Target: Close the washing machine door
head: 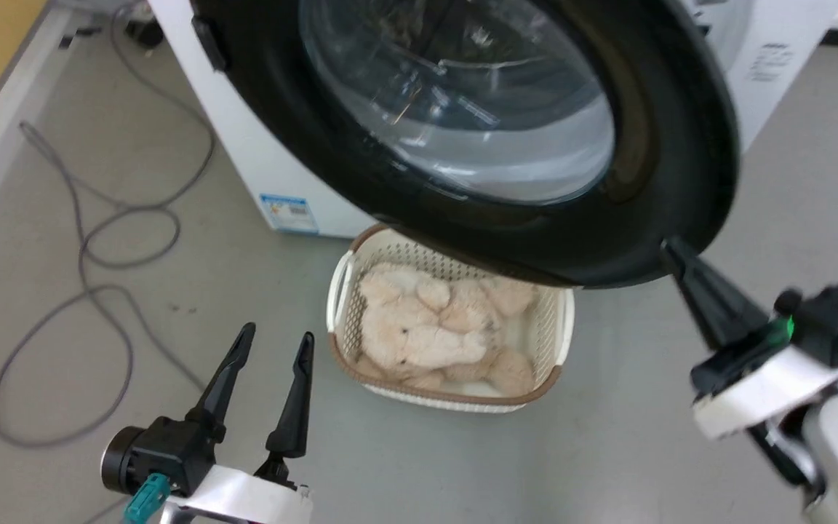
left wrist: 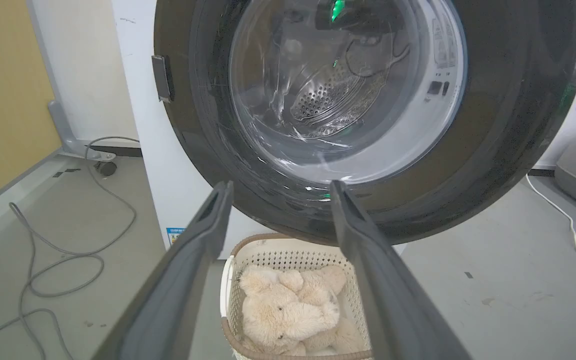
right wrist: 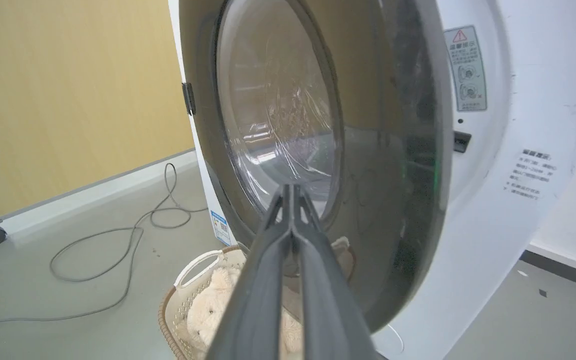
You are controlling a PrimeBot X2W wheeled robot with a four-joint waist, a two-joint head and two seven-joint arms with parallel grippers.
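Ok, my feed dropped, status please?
Right gripper shut, tips at washing machine door rim; left gripper open, idle. Door ajar, unlatched. Basket with plush bear on floor beneath it.

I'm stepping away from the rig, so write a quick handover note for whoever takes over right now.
Left gripper: open, empty, over the floor beside the basket.
Right gripper: shut, tips against the black rim of the washing machine door.
Door: ajar, not latched, swung out above the basket, which holds a plush toy.
Done: nothing finished.
Left: push the door fully shut.
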